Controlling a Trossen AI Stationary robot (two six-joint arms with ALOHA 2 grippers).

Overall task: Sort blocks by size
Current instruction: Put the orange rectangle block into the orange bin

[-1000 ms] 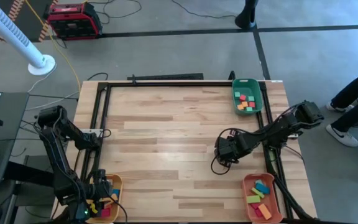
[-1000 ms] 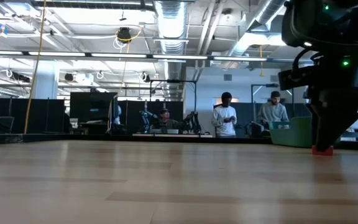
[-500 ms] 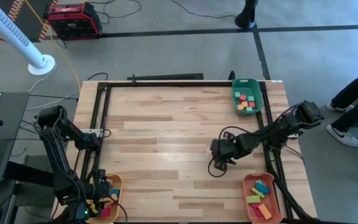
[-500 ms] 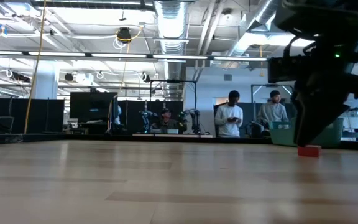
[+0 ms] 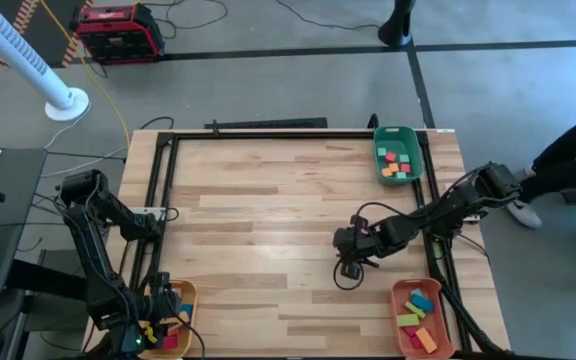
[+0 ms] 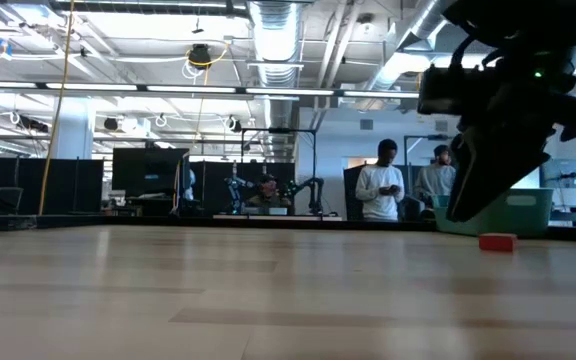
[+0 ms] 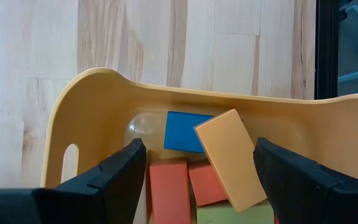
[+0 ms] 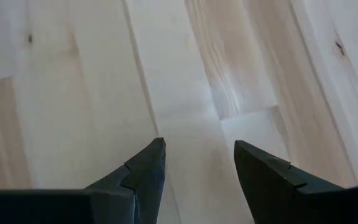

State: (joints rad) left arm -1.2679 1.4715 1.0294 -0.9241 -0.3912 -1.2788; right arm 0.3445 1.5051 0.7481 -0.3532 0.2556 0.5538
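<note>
A red block (image 6: 497,241) lies flat on the bare wood, just to the right of my right gripper (image 6: 460,212) in the low view and apart from it. That gripper (image 8: 197,146) is open over the table's middle right (image 5: 346,250) with only wood between its fingers. My left gripper (image 7: 197,146) hangs open above the yellow tray (image 7: 104,81) at the near left corner (image 5: 158,315). In the tray lie a blue block (image 7: 185,130), a tan bar (image 7: 229,155) slanting across the others, and two red blocks (image 7: 169,186).
A green tray (image 5: 415,160) with several small blocks stands at the far right corner. An orange tray (image 5: 396,295) with several longer blocks stands at the near right corner. Black rails (image 5: 158,190) frame the table. People (image 6: 380,190) stand in the room beyond.
My right gripper has moved toward the table's left edge and tipped its fingers upward, away from the red block. The block slid slightly leftward early on and now lies still on the table, clear of the fingers.
</note>
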